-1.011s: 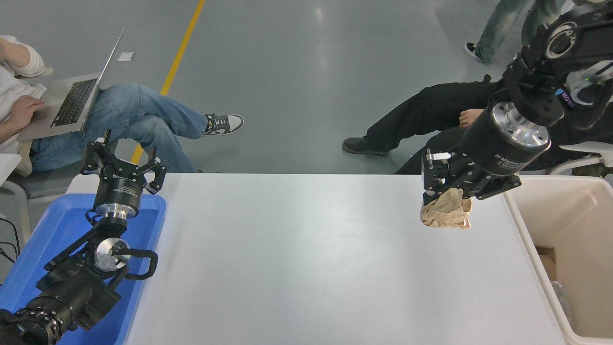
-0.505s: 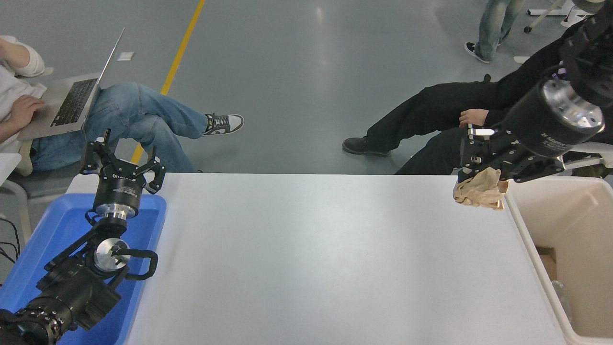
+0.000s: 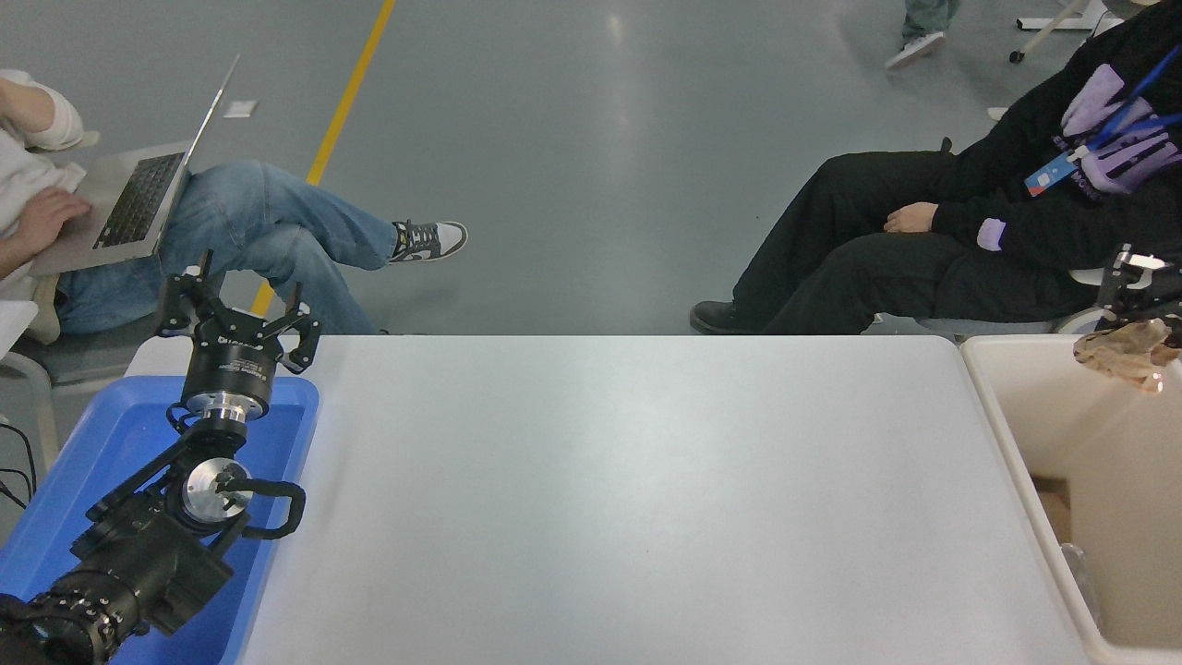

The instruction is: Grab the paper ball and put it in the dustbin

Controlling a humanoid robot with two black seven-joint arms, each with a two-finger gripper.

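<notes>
The right tool (image 3: 1143, 309) enters at the right edge, only partly in frame, and clamps the ball (image 3: 1122, 354), which hangs directly beneath it. The ball is a crumpled tan wad, lumpy, with its long axis running roughly left to right across the picture; its lower right end tapers to a small point. It is held in the air above the far part of the bin (image 3: 1020, 434), inside the line of the rim and clear of the walls.

Compared with half a second ago, the right tool has travelled to the right. Then the ball hung over the desk's far right corner, just short of the bin rim; it has since crossed the rim. Most of the arm's body has left the frame.

The desk (image 3: 600, 499) lies to the left of the right tool. The left tool (image 3: 238, 314) is parked well to the left, over the far end of the blue tray (image 3: 83, 453), fingers spread apart, unchanged in position.

Two people (image 3: 979, 231) sit beyond the desk's far edge, one with a laptop (image 3: 148, 194).
</notes>
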